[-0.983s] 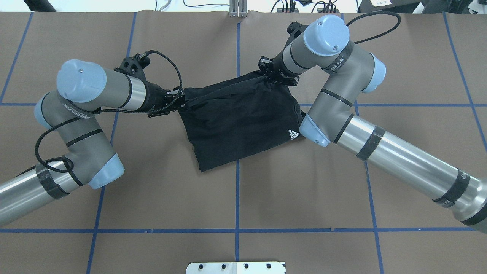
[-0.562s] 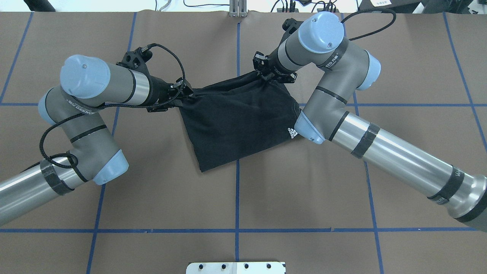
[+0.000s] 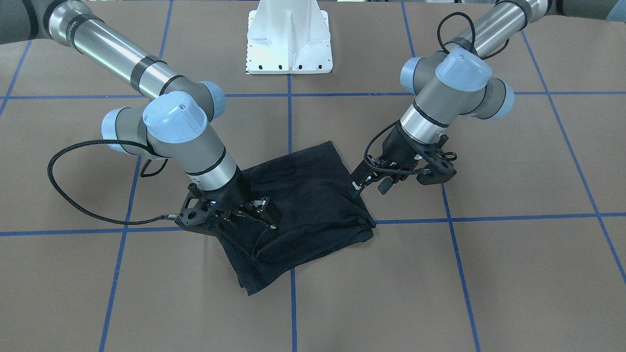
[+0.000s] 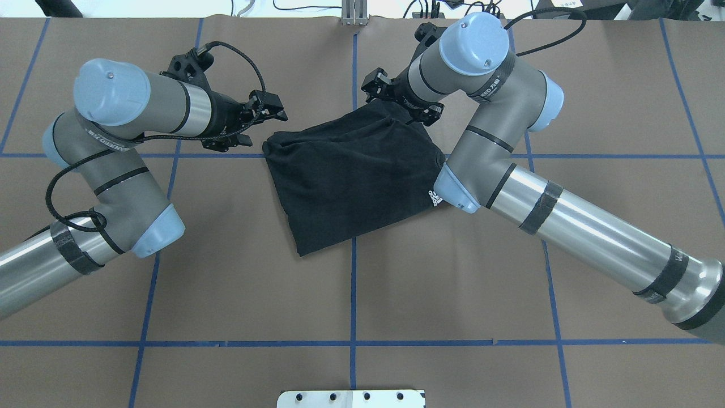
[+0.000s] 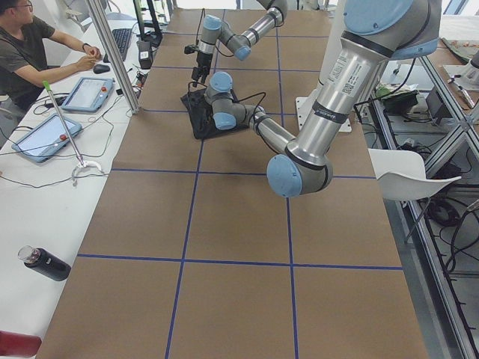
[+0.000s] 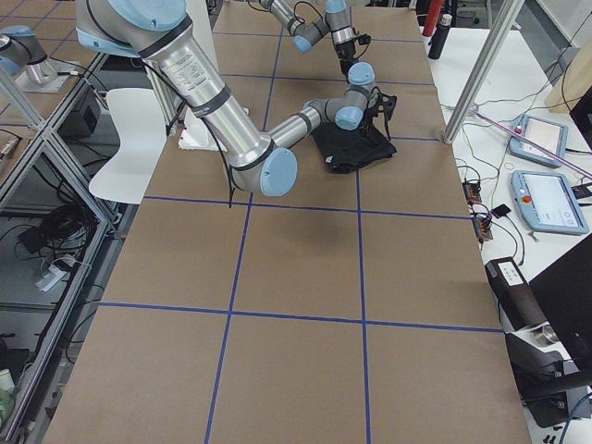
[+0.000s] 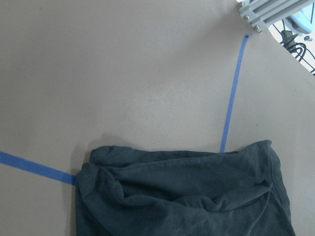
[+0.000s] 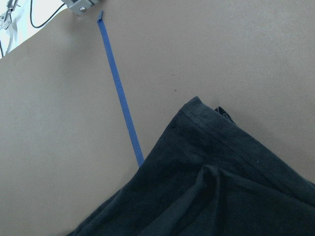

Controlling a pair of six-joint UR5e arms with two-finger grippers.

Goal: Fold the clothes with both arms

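The black T-shirt (image 4: 351, 175) lies folded into a rough rectangle at the table's middle, with its far edge rumpled. A small white logo (image 4: 433, 198) shows at its right edge beside my right arm's elbow; the big block logo is hidden. My left gripper (image 4: 276, 109) is open and empty, hanging just beyond the shirt's far left corner. My right gripper (image 4: 371, 86) is open and empty above the far right corner. In the front-facing view the shirt (image 3: 303, 205) sits between the left gripper (image 3: 358, 187) and the right gripper (image 3: 269, 212). Both wrist views show the shirt (image 7: 187, 196) (image 8: 211, 187) lying loose, with no fingers in view.
The brown table cover carries a blue tape grid (image 4: 353, 283). The white pedestal base (image 3: 288, 39) stands at the robot's edge. An aluminium post (image 4: 354, 14) stands at the far edge. An operator (image 5: 30, 45) with tablets sits at a side table.
Both grippers have opened and let go of the shirt's far corners, and that edge has dropped onto the table. The left gripper has moved up and toward the table's far edge; the right has shifted slightly left.
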